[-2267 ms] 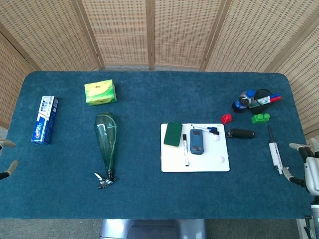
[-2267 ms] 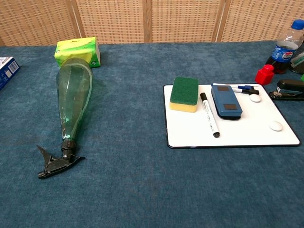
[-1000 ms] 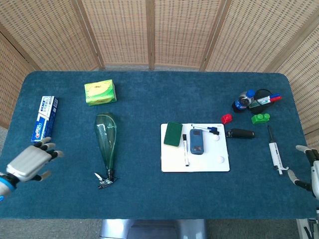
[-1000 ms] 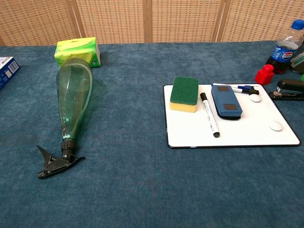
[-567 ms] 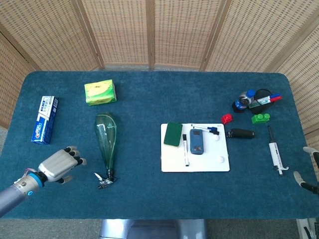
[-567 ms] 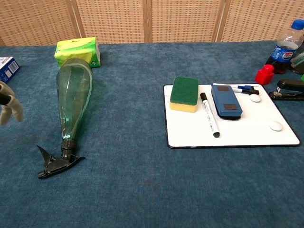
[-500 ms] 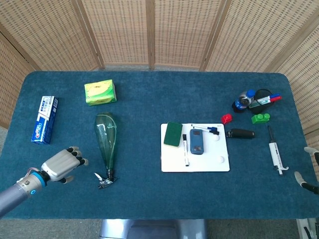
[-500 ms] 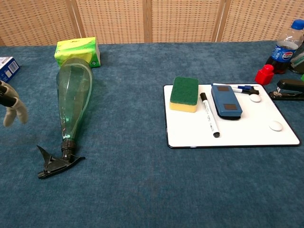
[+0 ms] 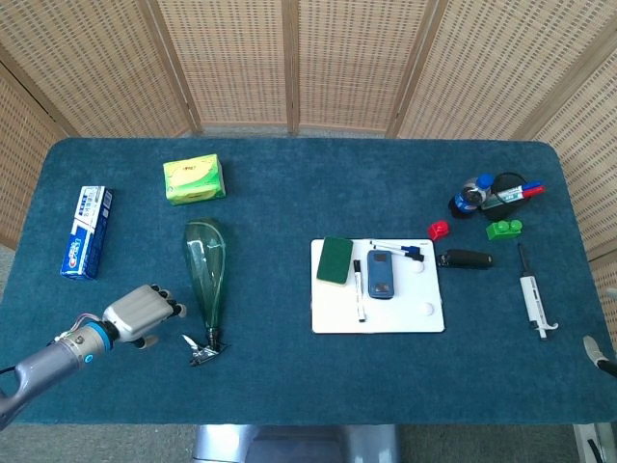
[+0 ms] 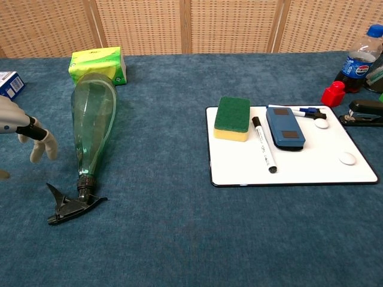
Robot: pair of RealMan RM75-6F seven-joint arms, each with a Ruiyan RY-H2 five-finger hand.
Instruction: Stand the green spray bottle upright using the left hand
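Note:
The green spray bottle (image 9: pixel 205 270) (image 10: pixel 93 122) lies on its side on the blue table cloth, with its black trigger head (image 9: pixel 204 347) (image 10: pixel 72 203) toward the table's front edge. My left hand (image 9: pixel 143 313) (image 10: pixel 24 131) hovers just left of the bottle's narrow neck, holding nothing, its fingers (image 10: pixel 37 148) loosely apart and a small gap away from the glass. Of my right hand (image 9: pixel 598 355) only a fingertip shows at the right edge of the head view.
A yellow-green tissue pack (image 9: pixel 194 179) (image 10: pixel 97 64) sits behind the bottle, and a toothpaste box (image 9: pixel 86 231) lies far left. A whiteboard (image 9: pixel 424 318) (image 10: pixel 311 164) with sponge, marker and eraser lies at centre right. A bottle, stapler and small items crowd the far right.
My left hand has come in from the left edge toward the bottle's neck. My right hand has drawn back, nearly out of view. The bottle has not moved.

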